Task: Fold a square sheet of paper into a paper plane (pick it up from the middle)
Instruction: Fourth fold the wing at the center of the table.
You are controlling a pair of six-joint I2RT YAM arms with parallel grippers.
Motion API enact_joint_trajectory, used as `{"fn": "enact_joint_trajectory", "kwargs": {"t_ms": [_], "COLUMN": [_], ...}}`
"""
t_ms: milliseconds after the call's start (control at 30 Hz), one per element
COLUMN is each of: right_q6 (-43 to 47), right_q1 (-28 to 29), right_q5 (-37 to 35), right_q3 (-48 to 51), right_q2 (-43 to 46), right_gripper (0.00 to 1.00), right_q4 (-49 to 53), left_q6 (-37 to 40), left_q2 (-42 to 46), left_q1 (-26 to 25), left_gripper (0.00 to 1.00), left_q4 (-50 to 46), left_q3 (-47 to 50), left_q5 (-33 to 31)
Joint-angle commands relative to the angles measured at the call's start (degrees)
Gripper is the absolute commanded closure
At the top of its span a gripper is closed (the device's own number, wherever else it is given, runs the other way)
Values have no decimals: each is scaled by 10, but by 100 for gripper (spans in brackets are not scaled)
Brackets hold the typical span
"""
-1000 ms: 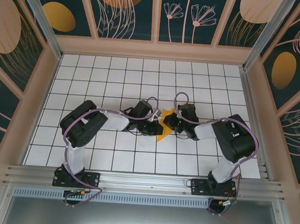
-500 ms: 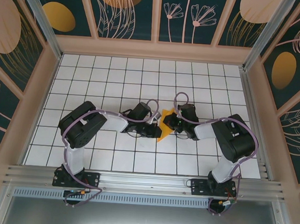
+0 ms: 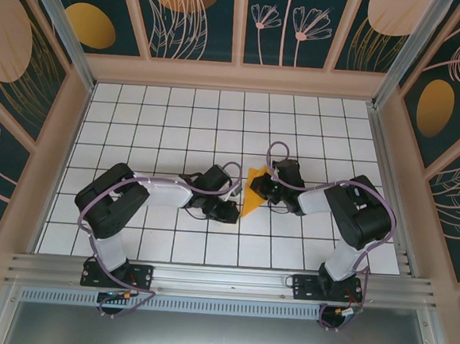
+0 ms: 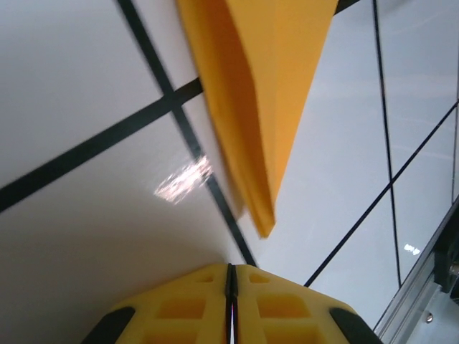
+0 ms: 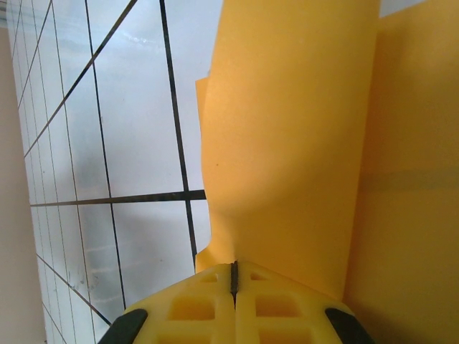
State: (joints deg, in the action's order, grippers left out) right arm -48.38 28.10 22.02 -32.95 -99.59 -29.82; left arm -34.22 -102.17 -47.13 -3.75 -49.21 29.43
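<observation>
The square sheet of paper is orange-yellow and folded into a narrow pointed shape, its tip toward the near edge. It stands tilted up off the tiled table near the middle. My right gripper is shut on its right side; in the right wrist view the paper rises straight out of the closed yellow fingers at the gripper. My left gripper lies low just left of the tip. It is shut with nothing in it, and the paper's point hangs a short way ahead.
White tiles with black grid lines cover the table. Wooden walls with painted panels close in the left, right and far sides. An aluminium rail runs along the near edge by both arm bases.
The left arm has swung left and lower, and its gripper has drawn back from the paper toward the near edge. The right gripper and the paper have hardly moved.
</observation>
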Motion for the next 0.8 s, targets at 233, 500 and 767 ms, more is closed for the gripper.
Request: {"fn": "enact_joint_trajectory", "kwargs": {"t_ms": [233, 500, 767], "right_q6": [-17, -16, -13], "right_q1": [12, 24, 21], "right_q5": [0, 1, -10], "right_q3": [42, 34, 32], "right_q2": [-53, -52, -44], "right_gripper": [93, 93, 93], "right_q4": [4, -2, 20], "left_q6": [-105, -153, -161], "left_q2": [88, 24, -50], "left_q1": [5, 12, 11], "left_gripper": [89, 86, 86], "left_q4": [84, 185, 202], "left_q3": [2, -29, -46], "left_q5": [-94, -44, -31]}}
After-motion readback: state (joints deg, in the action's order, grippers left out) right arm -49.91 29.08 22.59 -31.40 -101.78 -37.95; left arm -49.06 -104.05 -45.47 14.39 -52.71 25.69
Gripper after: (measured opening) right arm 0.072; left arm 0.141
